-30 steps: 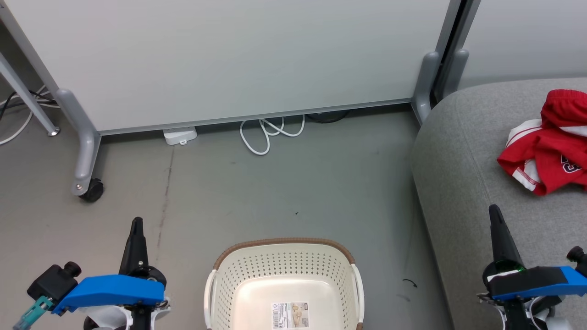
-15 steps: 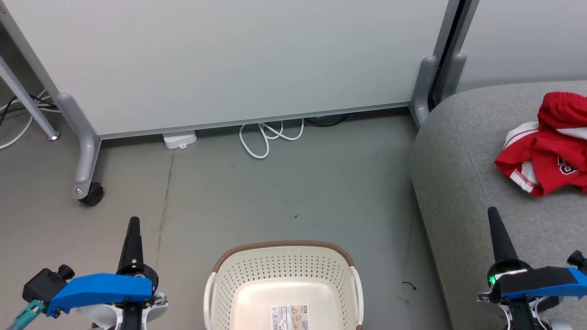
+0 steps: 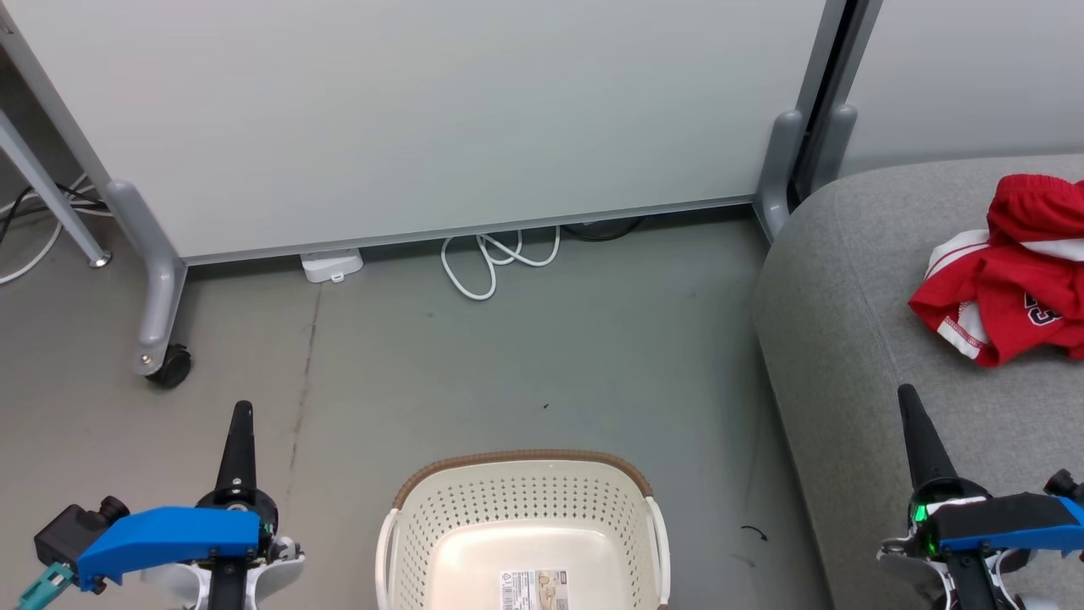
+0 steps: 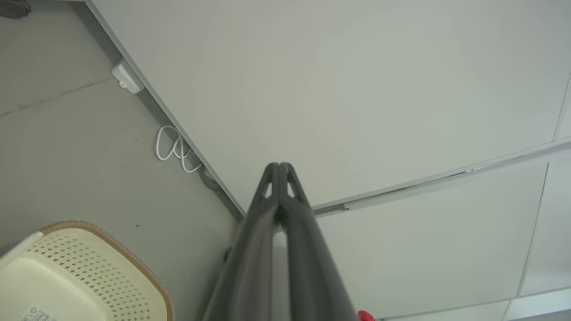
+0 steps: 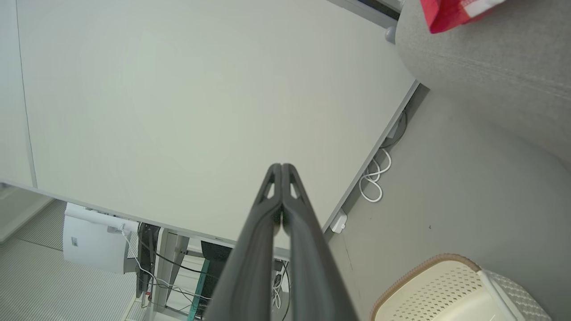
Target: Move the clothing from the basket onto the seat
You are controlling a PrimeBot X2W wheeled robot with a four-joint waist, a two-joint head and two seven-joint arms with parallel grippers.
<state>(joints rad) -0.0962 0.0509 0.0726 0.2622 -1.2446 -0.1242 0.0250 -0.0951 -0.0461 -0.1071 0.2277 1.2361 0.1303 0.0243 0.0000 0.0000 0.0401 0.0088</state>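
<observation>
Jaws pressed together on both arms, gripping nothing: the left gripper (image 3: 240, 413) hangs left of the basket (image 3: 525, 460), and the right gripper (image 3: 909, 394) hangs right of it, seen against the seat (image 3: 847, 339). The basket's pale bottom and label lie in plain sight. The clothing (image 3: 1008, 284), a red heap with white trim, lies on the seat, up and right of the basket. A strip of floor (image 3: 542, 347) parts the seat's rounded edge from the basket. Beyond the basket's brown rim, open floor runs to a panel (image 3: 423, 110) and a white cable (image 3: 491, 261).
</observation>
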